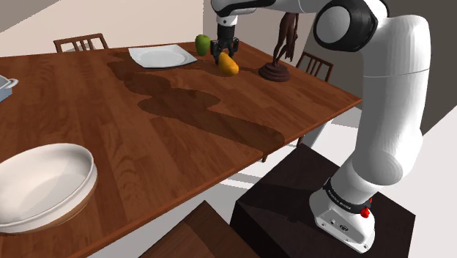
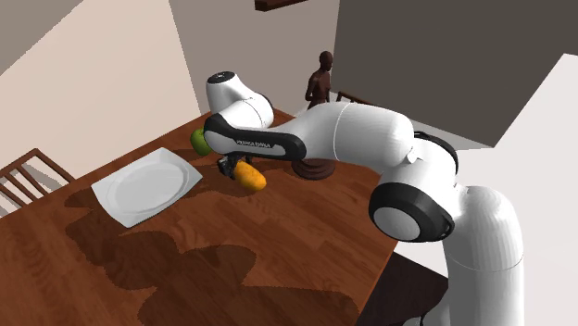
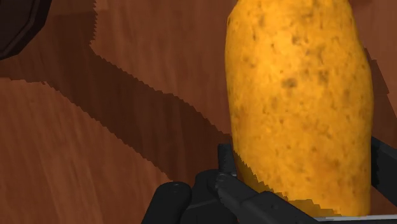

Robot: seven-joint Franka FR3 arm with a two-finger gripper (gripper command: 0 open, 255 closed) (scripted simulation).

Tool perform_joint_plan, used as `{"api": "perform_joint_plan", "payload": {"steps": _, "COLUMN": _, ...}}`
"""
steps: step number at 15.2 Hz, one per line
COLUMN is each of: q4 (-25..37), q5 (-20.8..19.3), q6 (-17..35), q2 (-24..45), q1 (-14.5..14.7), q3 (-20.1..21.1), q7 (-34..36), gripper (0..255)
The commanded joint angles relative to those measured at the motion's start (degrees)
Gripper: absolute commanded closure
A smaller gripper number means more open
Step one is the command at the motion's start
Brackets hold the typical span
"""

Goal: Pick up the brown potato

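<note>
The potato [image 1: 229,64] is orange-yellow with brown specks and sits at the far side of the wooden table [image 1: 110,124], between a white plate and a dark figurine. My black gripper [image 1: 225,57] comes down on it from above. In the wrist view both fingers [image 3: 224,167] press against the potato [image 3: 296,95], so the gripper [image 3: 299,168] is shut on it. The second exterior view has the potato [image 2: 250,175] under the gripper [image 2: 236,169], close to the tabletop. I cannot tell whether it touches the wood.
A green fruit [image 1: 203,44] and a white square plate [image 1: 162,56] lie just to the shoulder view's left of the potato. A dark figurine [image 1: 280,51] stands to its right. A white bowl [image 1: 40,183] sits near the front left edge. Chairs [image 1: 315,66] stand behind the table.
</note>
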Motion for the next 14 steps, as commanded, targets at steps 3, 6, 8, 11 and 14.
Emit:
{"api": "perform_joint_plan", "payload": {"steps": 3, "q4": 3.0, "q5": 0.0, "q6": -3.1, "q2": -0.1, "q1": -0.1, "q3": 0.0, "q7": -0.2, "gripper": 255}}
{"api": "perform_joint_plan", "payload": {"steps": 6, "q4": 5.8, "q5": 0.1, "q6": -5.6, "q2": 0.2, "q1": -0.1, "q3": 0.0, "q7": -0.3, "gripper": 255}}
{"api": "perform_joint_plan", "payload": {"steps": 8, "q4": 7.8, "q5": 0.1, "q6": -7.3, "q2": 0.5, "q1": -0.1, "q3": 0.0, "q7": -0.4, "gripper": 255}}
{"api": "perform_joint_plan", "payload": {"steps": 11, "q4": 11.1, "q5": 0.1, "q6": -10.0, "q2": 1.1, "q1": -0.1, "q3": 0.0, "q7": -0.5, "gripper": 255}}
{"api": "perform_joint_plan", "payload": {"steps": 14, "q4": 12.5, "q5": 0.1, "q6": -11.1, "q2": 1.4, "q1": -0.1, "q3": 0.0, "q7": -0.5, "gripper": 255}}
